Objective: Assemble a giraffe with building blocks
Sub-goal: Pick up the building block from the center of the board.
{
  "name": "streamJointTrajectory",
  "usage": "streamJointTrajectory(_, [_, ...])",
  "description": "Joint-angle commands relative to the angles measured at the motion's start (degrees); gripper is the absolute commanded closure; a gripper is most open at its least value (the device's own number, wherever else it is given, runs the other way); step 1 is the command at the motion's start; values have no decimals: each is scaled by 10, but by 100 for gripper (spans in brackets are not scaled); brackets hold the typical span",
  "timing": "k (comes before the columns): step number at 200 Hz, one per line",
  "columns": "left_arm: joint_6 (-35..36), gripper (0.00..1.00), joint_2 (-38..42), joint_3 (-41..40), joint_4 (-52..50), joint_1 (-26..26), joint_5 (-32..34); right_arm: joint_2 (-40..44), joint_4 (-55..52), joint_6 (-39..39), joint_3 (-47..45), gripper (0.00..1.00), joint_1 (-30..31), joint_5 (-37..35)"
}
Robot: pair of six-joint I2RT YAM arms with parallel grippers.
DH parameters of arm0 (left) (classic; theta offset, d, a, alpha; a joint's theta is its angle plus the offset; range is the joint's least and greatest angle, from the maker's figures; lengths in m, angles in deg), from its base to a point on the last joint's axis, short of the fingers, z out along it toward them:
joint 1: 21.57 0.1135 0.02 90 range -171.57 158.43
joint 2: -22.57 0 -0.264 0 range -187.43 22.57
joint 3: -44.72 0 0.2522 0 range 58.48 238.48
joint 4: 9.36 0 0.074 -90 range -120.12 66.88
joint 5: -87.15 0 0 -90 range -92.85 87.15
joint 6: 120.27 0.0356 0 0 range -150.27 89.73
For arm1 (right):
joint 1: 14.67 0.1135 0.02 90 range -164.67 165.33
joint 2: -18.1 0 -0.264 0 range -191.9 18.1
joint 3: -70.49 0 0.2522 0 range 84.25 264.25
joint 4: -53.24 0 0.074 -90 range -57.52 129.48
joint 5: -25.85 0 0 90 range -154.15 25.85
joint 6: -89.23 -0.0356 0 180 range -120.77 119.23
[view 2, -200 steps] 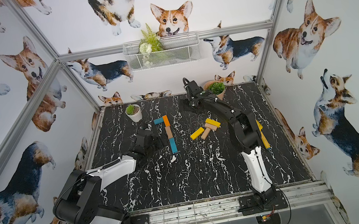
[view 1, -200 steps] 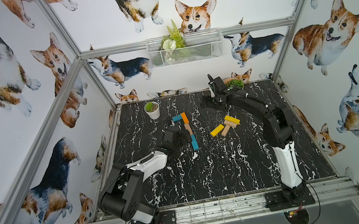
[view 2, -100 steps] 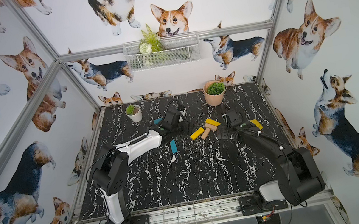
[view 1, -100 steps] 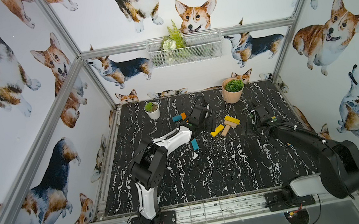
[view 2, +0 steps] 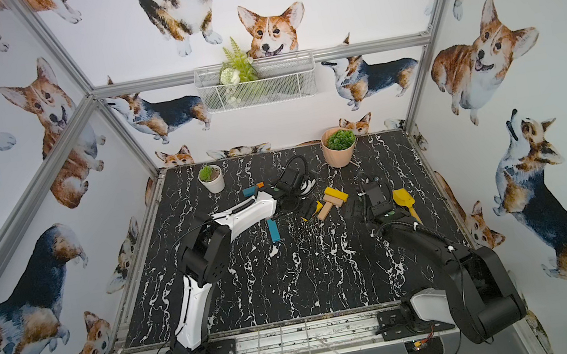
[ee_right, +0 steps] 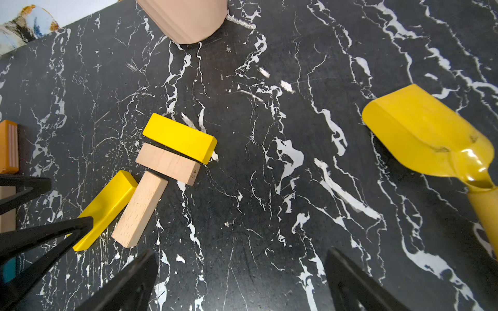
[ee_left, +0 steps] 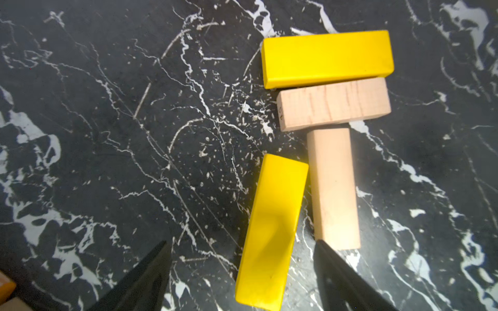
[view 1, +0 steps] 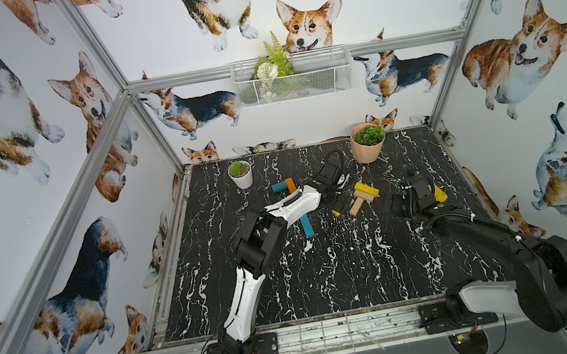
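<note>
Over a black marbled table, the left gripper is straddling the nearer yellow block, jaws unclenched, while the right gripper is hovering rightward, jaws also spread.

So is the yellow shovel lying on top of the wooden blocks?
No, the yellow shovel lies flat on the table, well apart from the blocks.

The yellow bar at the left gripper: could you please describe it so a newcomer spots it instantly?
On the black marble tabletop, look near the peach plant pot. It is the yellow wooden bar inside the open left gripper, alongside a plain tan wooden bar; the other yellow bar lies crosswise.
</note>
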Motion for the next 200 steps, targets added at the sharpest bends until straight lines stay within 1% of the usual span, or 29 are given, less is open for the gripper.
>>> streamJointTrajectory(1, [48, 17, -30, 41, -65, -1, 4, 10, 30, -12, -3, 0, 0, 7])
streamJointTrajectory(21, [56, 18, -53, 71, -93, -1, -6, 9, 27, -14, -1, 0, -2, 11])
streamJointTrajectory(30, [61, 22, -61, 79, -100, 0, -10, 10, 28, -14, -1, 0, -3, 12])
streamJointTrajectory(42, [66, 24, -68, 84, -108, -1, -10, 9, 29, -16, -1, 0, -4, 15])
streamJointTrajectory(49, [72, 29, -69, 83, -108, 0, -13, 9, 30, -16, -1, 1, -5, 18])
streamJointTrajectory(64, [93, 46, -72, 82, -111, 0, -30, 6, 36, -19, -4, 3, -6, 25])
streamJointTrajectory(78, [111, 59, -71, 77, -112, -1, -43, 6, 40, -21, -5, 5, -8, 29])
streamJointTrajectory(86, [121, 64, -69, 74, -112, 0, -48, 4, 40, -21, -4, 6, -9, 30])
streamJointTrajectory(95, [131, 65, -66, 70, -112, 0, -52, 4, 40, -21, -4, 6, -9, 30])
streamJointTrajectory(101, [142, 72, -63, 68, -112, 0, -58, 4, 40, -21, -4, 6, -10, 30])
streamJointTrajectory(104, [147, 73, -63, 68, -114, -1, -59, 4, 40, -21, -4, 7, -10, 30])
streamJointTrajectory(114, [159, 74, -60, 67, -118, 0, -60, 4, 40, -21, -4, 7, -11, 32])
streamJointTrajectory(127, [178, 80, -53, 67, -123, 2, -63, 4, 41, -22, -4, 7, -11, 34])
streamJointTrajectory(140, [198, 82, -44, 65, -127, 5, -72, 2, 40, -22, -5, 7, -12, 36])
streamJointTrajectory(154, [219, 83, -31, 67, -138, 12, -94, 1, 39, -22, -4, 7, -12, 37])
streamJointTrajectory(178, [244, 86, -7, 64, -153, 28, -159, 0, 37, -20, -3, 7, -13, 39])
streamJointTrajectory(200, [276, 87, 25, 26, -141, 37, -194, -1, 36, -19, -2, 7, -14, 40])
